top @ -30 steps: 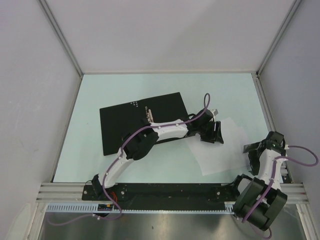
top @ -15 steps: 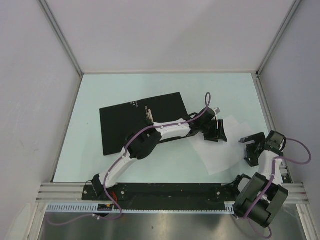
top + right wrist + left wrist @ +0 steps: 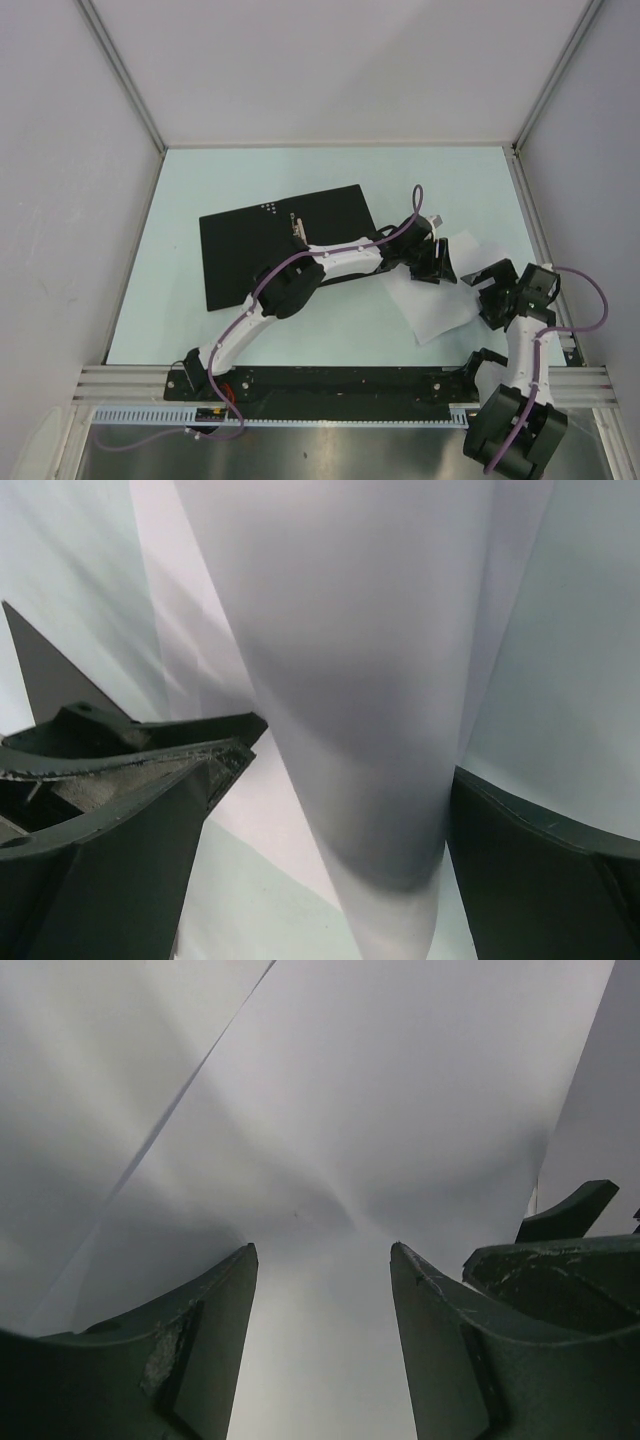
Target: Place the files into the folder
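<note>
The folder (image 3: 270,250) lies open on the table, black inside up, its clip (image 3: 297,228) near the top edge. The files (image 3: 440,305), thin white sheets, lie right of it, rumpled. My left gripper (image 3: 432,262) rests on the sheets' upper left part. In the left wrist view the gripper (image 3: 322,1248) is open with creased white paper (image 3: 350,1140) under it. My right gripper (image 3: 492,292) is at the sheets' right edge. In the right wrist view the gripper (image 3: 358,748) is open, and a raised bulge of paper (image 3: 370,680) stands between its jaws.
Grey enclosure walls with metal posts (image 3: 535,100) close in the pale green table (image 3: 200,180) on three sides. The arms' bases sit on a rail (image 3: 340,380) at the near edge. The left arm (image 3: 300,280) stretches across the folder's lower right corner.
My right gripper has moved up and left from the table's right edge onto the sheets' right side. The sheets have bunched up. The left gripper has shifted slightly right.
</note>
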`<state>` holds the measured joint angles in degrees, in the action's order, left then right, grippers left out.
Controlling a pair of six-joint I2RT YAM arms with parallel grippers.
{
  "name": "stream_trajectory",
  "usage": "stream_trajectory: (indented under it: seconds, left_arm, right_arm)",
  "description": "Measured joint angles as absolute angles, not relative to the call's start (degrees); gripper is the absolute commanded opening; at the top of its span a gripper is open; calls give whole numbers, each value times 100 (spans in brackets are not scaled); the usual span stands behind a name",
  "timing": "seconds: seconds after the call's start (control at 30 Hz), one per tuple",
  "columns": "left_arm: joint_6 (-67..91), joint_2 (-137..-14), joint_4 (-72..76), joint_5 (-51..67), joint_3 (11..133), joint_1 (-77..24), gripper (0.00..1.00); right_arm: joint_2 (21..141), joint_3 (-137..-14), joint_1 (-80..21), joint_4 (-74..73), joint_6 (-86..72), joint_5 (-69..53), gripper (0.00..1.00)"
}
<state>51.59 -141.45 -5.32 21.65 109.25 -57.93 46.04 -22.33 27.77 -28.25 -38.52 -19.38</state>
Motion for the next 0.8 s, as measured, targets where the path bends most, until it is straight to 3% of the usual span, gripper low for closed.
stream_trajectory:
  seconds: [0.37, 0.67, 0.8]
  left_arm:
    - [5153, -14156, -532, 2180, 10943, -5789, 64]
    - [5137, -14167, -534, 2255, 10951, -5763, 64]
    - [5100, -14167, -530, 2270, 10954, -5756, 64]
  right_arm:
    - [4469, -2611, 2176, -3079, -3900, -1852, 99]
    - [4442, -2738, 2176, -3275, -3994, -1824, 77]
    - [4442, -2845, 2176, -3389, -4007, -1732, 73]
